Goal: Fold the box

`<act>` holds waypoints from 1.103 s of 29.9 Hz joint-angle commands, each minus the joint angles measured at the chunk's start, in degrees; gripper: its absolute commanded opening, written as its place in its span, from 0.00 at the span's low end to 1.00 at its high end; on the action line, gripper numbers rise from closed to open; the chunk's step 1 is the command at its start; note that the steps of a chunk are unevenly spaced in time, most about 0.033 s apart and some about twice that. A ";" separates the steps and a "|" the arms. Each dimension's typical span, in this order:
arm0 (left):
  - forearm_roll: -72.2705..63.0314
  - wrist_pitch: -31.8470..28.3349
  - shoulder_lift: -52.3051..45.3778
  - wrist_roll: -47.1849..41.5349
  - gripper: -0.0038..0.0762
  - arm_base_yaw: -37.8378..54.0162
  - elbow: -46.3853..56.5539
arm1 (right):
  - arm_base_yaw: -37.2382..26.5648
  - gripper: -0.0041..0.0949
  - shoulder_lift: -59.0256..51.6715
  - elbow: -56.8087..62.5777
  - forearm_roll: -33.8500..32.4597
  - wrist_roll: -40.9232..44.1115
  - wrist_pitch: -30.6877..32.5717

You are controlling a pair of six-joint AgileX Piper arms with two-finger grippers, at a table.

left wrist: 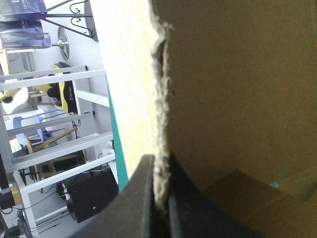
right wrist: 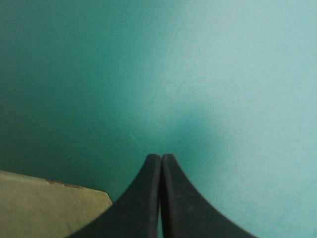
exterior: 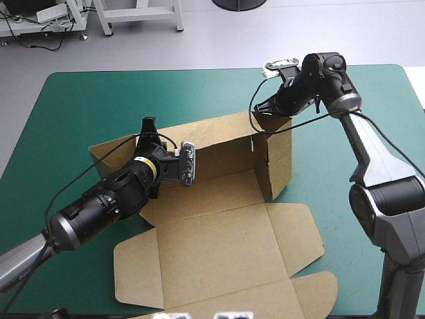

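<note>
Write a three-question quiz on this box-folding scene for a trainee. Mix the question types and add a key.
1. True or false: the left jaws are shut on the top edge of the back wall of the box.
2. Pick one. The right jaws are:
A) clamped on the lid
B) shut and empty over the teal-green cover, beside the box's far right corner
C) wide open above the box
3. Fill the gap: the lid lies ____ on the table, on the near side of the box.

Key: 1 true; 2 B; 3 flat.
</note>
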 commanded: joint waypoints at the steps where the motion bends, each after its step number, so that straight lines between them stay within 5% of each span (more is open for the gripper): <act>1: -3.10 -2.55 -0.88 -0.34 0.04 -0.53 -0.96 | -0.13 0.03 -5.18 -0.23 0.59 0.25 0.52; 17: -3.44 -2.56 -0.88 -0.34 0.04 -0.53 -0.96 | -0.13 0.02 -9.59 7.42 4.04 -2.52 0.42; 33: -5.25 -2.73 -0.88 0.07 0.04 -0.53 -0.96 | -0.23 0.02 -22.31 29.87 13.51 -9.48 -18.73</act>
